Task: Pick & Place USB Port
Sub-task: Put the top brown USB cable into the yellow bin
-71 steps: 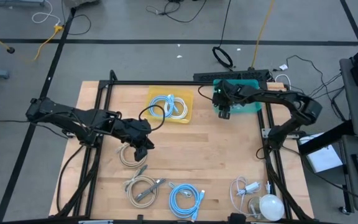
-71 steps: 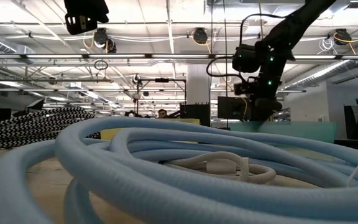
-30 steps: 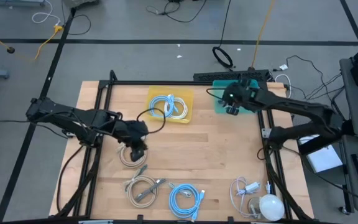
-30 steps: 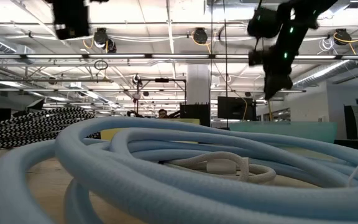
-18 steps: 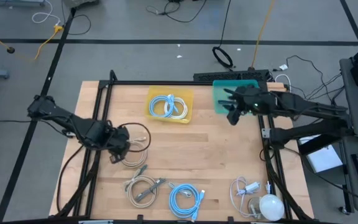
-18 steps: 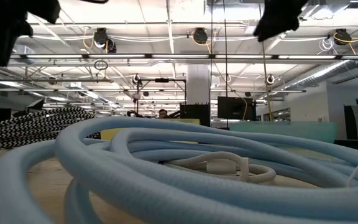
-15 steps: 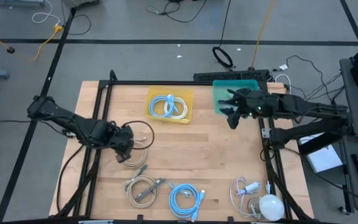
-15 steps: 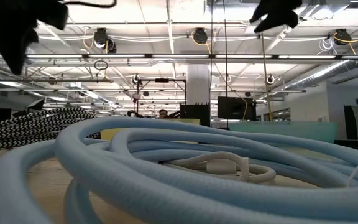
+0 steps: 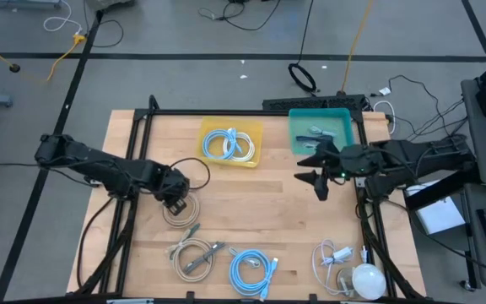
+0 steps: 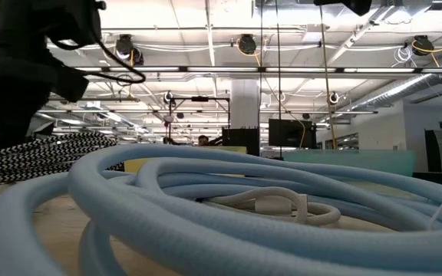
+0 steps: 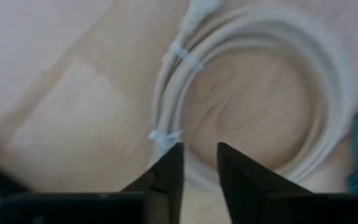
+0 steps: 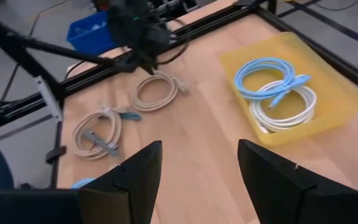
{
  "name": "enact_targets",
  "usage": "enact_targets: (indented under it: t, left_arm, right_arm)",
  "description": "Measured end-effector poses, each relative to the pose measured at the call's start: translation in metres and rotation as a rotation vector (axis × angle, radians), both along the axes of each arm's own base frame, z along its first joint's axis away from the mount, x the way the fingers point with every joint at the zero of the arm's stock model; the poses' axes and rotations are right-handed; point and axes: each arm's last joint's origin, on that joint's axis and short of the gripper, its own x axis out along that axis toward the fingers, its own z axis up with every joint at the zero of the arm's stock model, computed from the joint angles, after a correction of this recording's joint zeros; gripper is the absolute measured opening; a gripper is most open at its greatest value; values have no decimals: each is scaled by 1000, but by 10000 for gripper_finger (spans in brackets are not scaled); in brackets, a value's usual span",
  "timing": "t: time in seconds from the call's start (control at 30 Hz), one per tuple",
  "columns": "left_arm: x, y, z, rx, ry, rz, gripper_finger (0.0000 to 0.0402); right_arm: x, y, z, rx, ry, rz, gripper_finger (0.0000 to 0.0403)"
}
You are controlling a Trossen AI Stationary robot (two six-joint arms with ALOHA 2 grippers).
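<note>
My left gripper [image 9: 175, 196] [image 11: 201, 155] hovers just above the far rim of a beige coiled cable [image 9: 178, 211] [image 11: 173, 93] lying flat on the wood. Its fingers stand a narrow gap apart, and I see nothing between them. My right gripper [image 9: 315, 173] [image 12: 197, 155] is half open over bare wood, on the near side of the teal bin [image 9: 298, 135]. A small cable [image 9: 315, 132] lies in that bin. In the low view the left arm [image 10: 29, 61] shows as a dark shape at the left.
A yellow bin [image 9: 205, 143] [image 12: 328, 68] holds a blue coil and a white coil. Along the near edge lie a second beige coil [image 9: 194, 256], a blue coil [image 9: 251, 270], a white cable [image 9: 334, 256] and a white bulb [image 9: 366, 279]. Bare wood lies at the table's middle.
My right gripper has risen from the teal bin and drawn back toward the near right, and now stands open over bare wood. My left gripper swung toward the left edge, then came back and dropped over the beige coil. The coil has not moved.
</note>
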Motion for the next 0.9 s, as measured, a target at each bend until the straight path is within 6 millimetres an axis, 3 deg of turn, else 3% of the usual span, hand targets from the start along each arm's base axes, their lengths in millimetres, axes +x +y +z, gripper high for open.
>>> enact_targets:
  t: [0.27, 0.47, 0.6, 0.8, 0.9]
  left_arm:
    - [7, 15, -11, 12, 62, 68, 245]
    - [26, 20, -35, 14, 98, 13, 265]
    - [35, 19, -55, -23, 176, -13, 223]
    - [38, 13, -54, -50, 175, -7, 45]
    - [39, 13, -39, -29, 98, 69, 38]
  right_arm:
    - [0, 10, 3, -27, -36, 41, 203]
    - [2, 13, 9, -24, -98, 56, 203]
    - [2, 13, 10, -14, -117, 51, 203]
    - [2, 14, 10, 8, -116, 49, 203]
    - [2, 16, 10, 0, -111, 57, 203]
